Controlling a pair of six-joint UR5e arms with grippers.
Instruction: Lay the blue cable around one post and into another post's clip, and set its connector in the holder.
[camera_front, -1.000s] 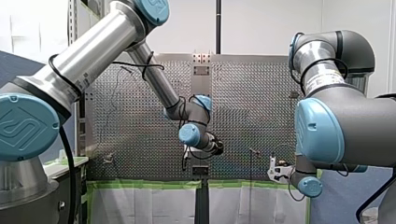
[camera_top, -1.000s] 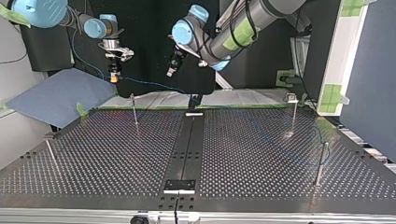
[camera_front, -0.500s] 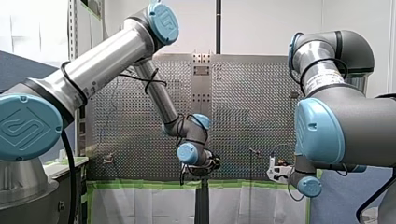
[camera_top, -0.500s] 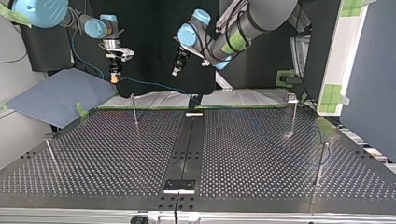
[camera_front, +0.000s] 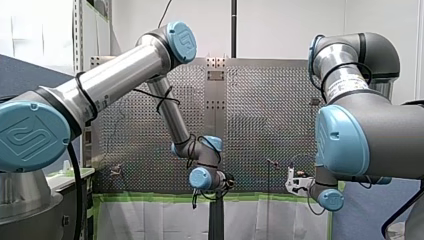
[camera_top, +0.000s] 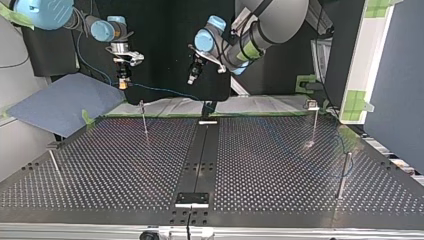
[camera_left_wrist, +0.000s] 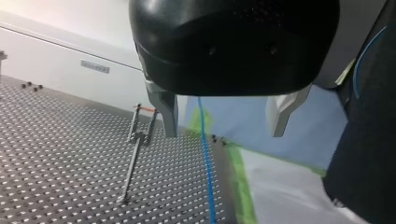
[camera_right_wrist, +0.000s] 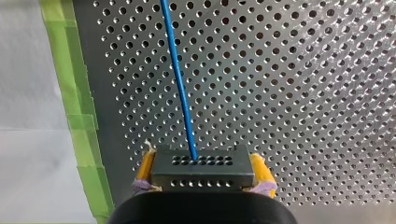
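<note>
Table (camera_top: 280, 165) spreads across top view, thin posts (camera_top: 144, 120) upright on it. Left arm (camera_front: 120, 80) stretches in toward table's middle. Left gripper (camera_left_wrist: 223, 133) hovers above table, metal fingers (camera_left_wrist: 166, 112) spread wide, gripping nothing. Right gripper (camera_right_wrist: 203, 170) sits by green tape (camera_right_wrist: 79, 116) at table's edge, yellow pads (camera_right_wrist: 259, 169) clenched on connector (camera_right_wrist: 203, 163). Clip post (camera_left_wrist: 135, 140) stands beside left gripper. Cable (camera_right_wrist: 180, 84) runs from connector out over table, passing beneath left gripper's gap.
</note>
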